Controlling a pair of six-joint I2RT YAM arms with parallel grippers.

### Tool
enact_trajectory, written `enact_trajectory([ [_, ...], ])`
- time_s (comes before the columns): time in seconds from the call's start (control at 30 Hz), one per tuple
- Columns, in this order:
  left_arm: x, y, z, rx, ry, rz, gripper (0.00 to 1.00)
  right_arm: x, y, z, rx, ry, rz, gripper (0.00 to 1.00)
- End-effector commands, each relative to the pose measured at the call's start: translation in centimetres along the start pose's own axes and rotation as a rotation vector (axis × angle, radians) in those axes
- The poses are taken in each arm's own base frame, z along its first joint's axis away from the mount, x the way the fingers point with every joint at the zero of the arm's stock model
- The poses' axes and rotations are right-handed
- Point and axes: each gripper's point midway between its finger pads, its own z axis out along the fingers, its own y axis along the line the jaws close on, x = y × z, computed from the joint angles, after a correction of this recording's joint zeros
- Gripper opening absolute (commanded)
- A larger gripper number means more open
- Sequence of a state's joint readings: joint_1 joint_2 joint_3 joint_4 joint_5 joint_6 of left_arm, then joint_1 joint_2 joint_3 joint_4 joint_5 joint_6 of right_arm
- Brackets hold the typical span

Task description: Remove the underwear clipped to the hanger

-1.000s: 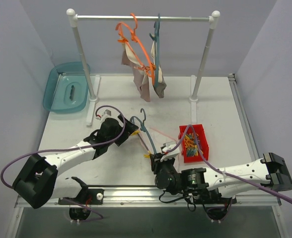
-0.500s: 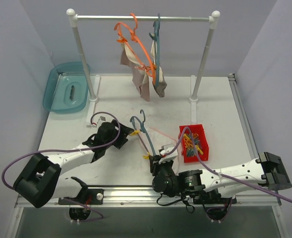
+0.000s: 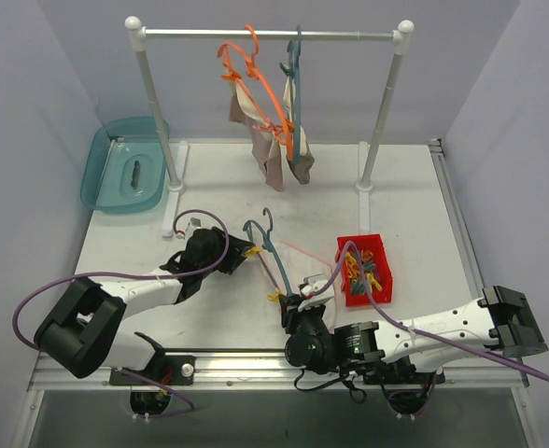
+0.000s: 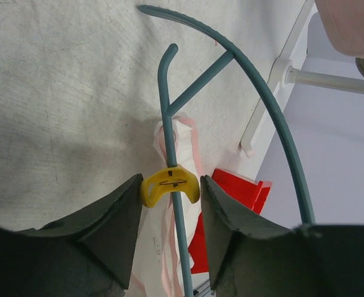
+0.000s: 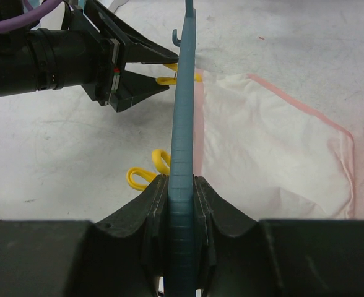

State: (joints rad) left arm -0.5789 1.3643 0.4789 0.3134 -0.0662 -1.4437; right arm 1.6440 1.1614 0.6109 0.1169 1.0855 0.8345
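Underwear (image 5: pixel 268 142), white with pink trim, lies flat on the table (image 3: pixel 209 187) just ahead of the right hand (image 5: pixel 182 185) and spreads to that hand's right. One edge of it runs along a blue-green hanger (image 5: pixel 183 93). The right hand is closed tight on the hanger's sloping shoulder and holds it edge-up between its fingers.

A yellow clip (image 4: pixel 169 184) sits on the hanger's lower bar farther out from the right hand, where the cloth meets the hanger. The left hand (image 4: pixel 169 192) reaches in from the other side, and its fingers (image 4: pixel 117 216) straddle this clip. The clip's two wings stand right at the inner faces of the fingers. Whether they are squeezing it or only touching it cannot be told. A second yellow clip (image 5: pixel 148 173) sits on the same bar close beside the right hand, on its left.

A red bin (image 3: pixel 375 241) holding coloured clips stands near the right hand, beyond the cloth. Far beyond both hands stands a white rack (image 3: pixel 265 35). An orange hanger (image 3: pixel 256 84) and another blue-green one (image 3: pixel 296 93) hang from it, and more underwear (image 3: pixel 273 163) in beige tones hangs clipped to them. A blue-green tub (image 3: pixel 106 177) sits well beyond the left hand, off to its left.
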Motion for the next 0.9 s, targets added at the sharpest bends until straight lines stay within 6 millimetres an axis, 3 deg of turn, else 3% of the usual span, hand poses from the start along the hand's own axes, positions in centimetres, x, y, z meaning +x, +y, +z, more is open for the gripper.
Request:
enact_trajectory([
  [0.0, -0.4, -1.8, 0.1, 0.075, -0.017, -0.018, 0.5, -2.0, 0.3, 0.0, 0.032, -0.072, 0.08, 0.0],
  [0.03, -0.5, -1.9, 0.1, 0.076, -0.02, -0.017, 0.44, -1.9, 0.3, 0.0, 0.03, -0.068, 0.077, 0.0],
  [0.17, -0.4, -2.1, 0.4, 0.08, -0.014, -0.008, 0.03, -1.8, 0.2, 0.0, 0.029, -0.067, 0.082, 0.0],
  [0.43, 0.0, -2.1, -0.7, 0.093, 0.015, 0.02, 0.03, -1.6, -0.2, 0.0, 0.043, -0.066, 0.078, 0.0],
  [0.5, -0.6, -3.2, -2.0, 0.123, -0.013, 0.051, 0.02, -1.4, -0.5, 0.0, 0.053, -0.063, 0.07, 0.0],
  [0.53, -0.8, -2.8, -2.5, 0.093, -0.02, 0.069, 0.02, -1.3, -0.5, 0.0, 0.054, -0.061, 0.082, 0.0],
  [0.6, -2.0, -4.4, -4.6, 0.132, -0.08, 0.131, 0.03, -1.1, -0.8, 0.0, 0.061, -0.057, 0.076, 0.0],
  [0.63, -2.1, -3.5, -5.2, 0.087, -0.085, 0.161, 0.02, -1.1, -1.0, 0.0, 0.065, -0.057, 0.087, 0.0],
  [0.67, -2.5, -4.9, -6.5, 0.123, -0.104, 0.197, 0.02, -0.9, -1.1, 0.0, 0.068, -0.055, 0.087, 0.0],
  [0.7, -2.5, -5.0, -6.9, 0.125, -0.101, 0.218, 0.02, -0.8, -1.4, 0.0, 0.072, -0.054, 0.082, 0.0],
  [0.73, -2.1, -3.8, -7.3, 0.075, -0.078, 0.245, 0.03, -0.8, -1.6, 0.0, 0.075, -0.055, 0.082, 0.0],
  [0.8, -1.4, -3.6, -8.2, 0.073, -0.036, 0.314, 0.03, -1.0, -1.7, 0.0, 0.079, -0.056, 0.095, 0.0],
  [0.87, -0.5, -1.5, -8.4, 0.011, 0.02, 0.387, 0.02, -1.0, -2.3, -0.1, 0.093, -0.059, 0.075, 0.0],
])
